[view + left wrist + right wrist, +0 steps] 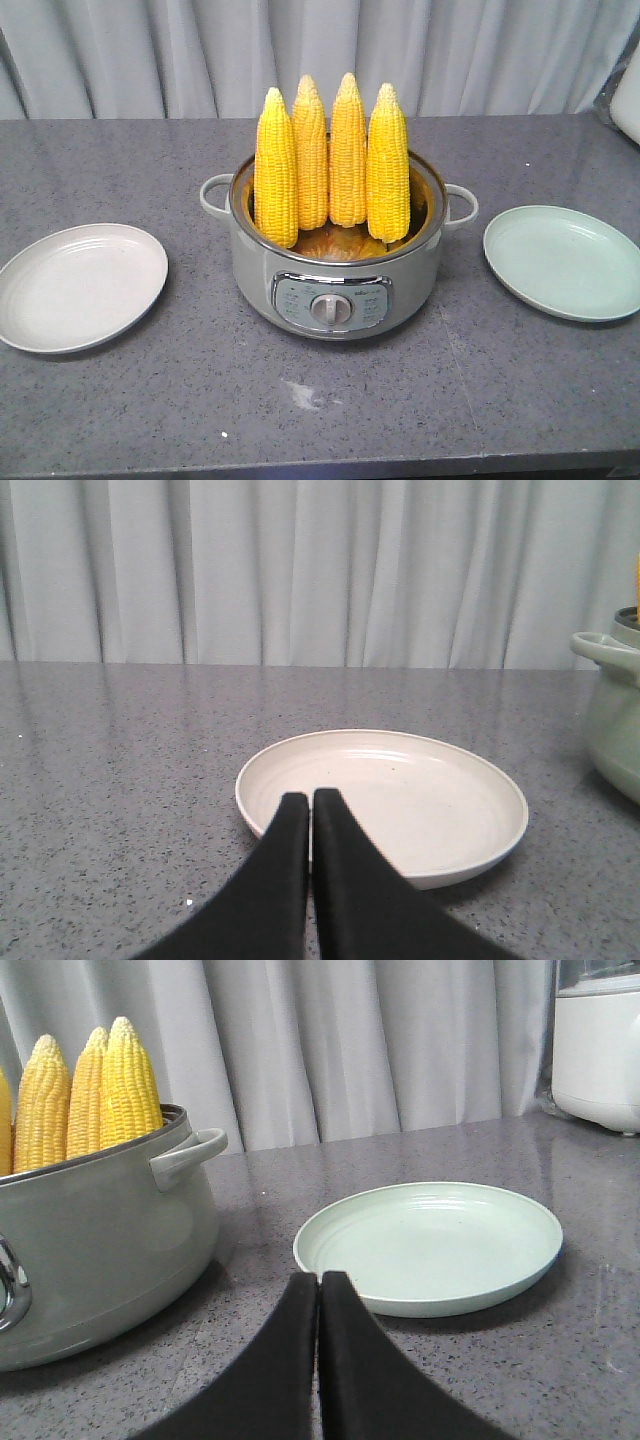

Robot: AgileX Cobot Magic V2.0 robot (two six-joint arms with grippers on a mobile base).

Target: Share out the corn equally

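Upright, four corn cobs (347, 150) fill the pot (250, 280); left fingers (280, 880) and right fingers (290, 1360) pressed together.

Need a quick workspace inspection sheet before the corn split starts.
Surface: grey speckled countertop.
Job's things: four corn cobs standing upright in grey pot; cream plate and green plate flank it, both empty.
Clutter: white smudge in front of the pot; white appliance at far right.
Grippers: left gripper and right gripper shut, holding nothing.
Cables: nothing seen.
Surroundings: grey curtain behind.
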